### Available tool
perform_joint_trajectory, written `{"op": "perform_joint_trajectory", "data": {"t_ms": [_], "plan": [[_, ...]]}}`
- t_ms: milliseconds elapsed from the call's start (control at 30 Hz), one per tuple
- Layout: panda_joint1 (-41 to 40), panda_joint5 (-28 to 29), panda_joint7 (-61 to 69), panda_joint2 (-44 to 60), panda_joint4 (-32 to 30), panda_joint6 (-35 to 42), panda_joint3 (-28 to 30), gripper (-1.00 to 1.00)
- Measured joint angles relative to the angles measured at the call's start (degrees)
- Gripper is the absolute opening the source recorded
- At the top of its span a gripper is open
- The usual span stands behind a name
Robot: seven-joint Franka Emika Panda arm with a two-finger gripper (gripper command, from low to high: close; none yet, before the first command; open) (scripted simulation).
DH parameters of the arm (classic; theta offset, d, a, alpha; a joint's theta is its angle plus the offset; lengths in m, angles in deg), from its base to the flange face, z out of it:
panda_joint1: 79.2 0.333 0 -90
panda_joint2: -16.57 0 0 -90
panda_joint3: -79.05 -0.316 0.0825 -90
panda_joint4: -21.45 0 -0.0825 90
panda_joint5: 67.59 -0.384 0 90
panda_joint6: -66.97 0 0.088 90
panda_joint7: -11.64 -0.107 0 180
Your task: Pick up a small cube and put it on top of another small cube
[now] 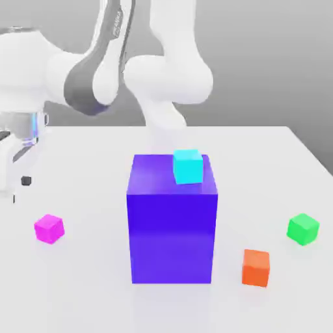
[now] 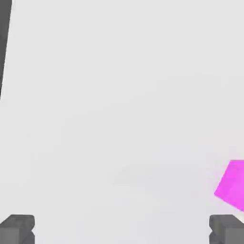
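surface: white table (image 1: 260, 156) | backdrop: plain grey | tool (image 2: 122, 231): spread, empty

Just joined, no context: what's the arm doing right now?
A stacking job at its start. The hand is open and empty, hovering over the white table at the exterior view's left, not yet over the magenta cube, which sits untouched on the table. The green cube it should go on sits far off at the exterior view's right. In between stands a big blue-violet block with a cyan cube on top; an orange cube sits on the table near the green one.
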Motion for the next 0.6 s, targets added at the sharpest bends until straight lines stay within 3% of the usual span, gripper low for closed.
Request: {"op": "perform_joint_trajectory", "data": {"t_ms": [133, 333, 367, 600], "plan": [[-4.5, -4.4, -4.2, 7.3, -3.3, -5.1, 1.2, 0.0], [-9.2, -10.4, -0.7, 19.6, -1.4, -14.9, -5.0, 0.0], [-9.8, -10.6, -0.5, 21.0, -1.2, -16.0, -5.7, -1.0], [-9.9, -10.5, -0.6, 20.9, -1.2, -16.1, -5.8, -1.0]]}}
